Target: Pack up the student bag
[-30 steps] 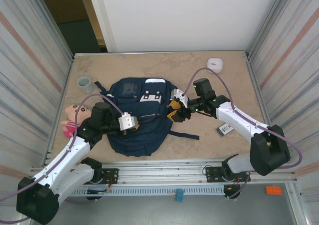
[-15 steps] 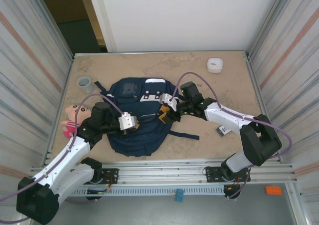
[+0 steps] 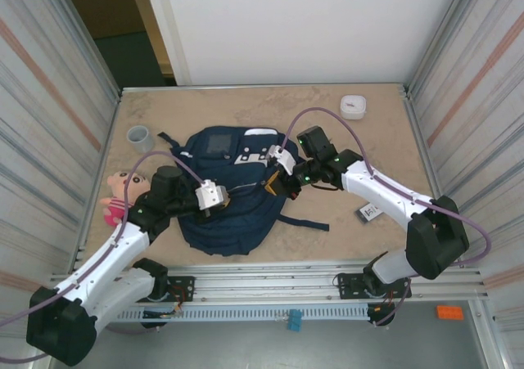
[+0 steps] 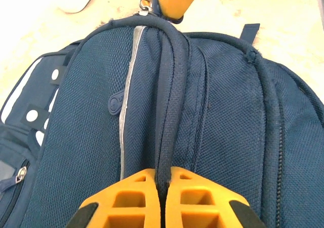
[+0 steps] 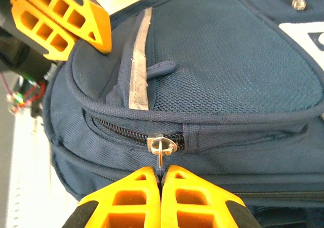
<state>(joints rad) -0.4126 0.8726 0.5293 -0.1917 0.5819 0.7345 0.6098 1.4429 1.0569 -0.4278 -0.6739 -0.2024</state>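
Observation:
The student bag (image 3: 233, 222), navy blue with a pale stripe (image 4: 127, 86), lies flat in the middle of the table. My left gripper (image 3: 228, 195) is over its lower half, shut on a raised piping ridge of the fabric (image 4: 169, 111) that runs between the orange fingers (image 4: 132, 197). My right gripper (image 3: 268, 183) is at the bag's right side, shut on the metal zipper pull (image 5: 161, 148) of a closed zipper (image 5: 119, 132). The two grippers face each other across the front pocket (image 5: 223, 56).
A doll (image 3: 121, 193) lies left of the bag beside my left arm. A grey cup (image 3: 140, 137) stands at the back left and a white round container (image 3: 353, 105) at the back right. A small card (image 3: 370, 213) lies right of the bag, past a loose strap (image 3: 307, 222).
My right gripper came in to the bag's right side and shut on the zipper pull. The bag's top shifted slightly. My left gripper kept its grip in place.

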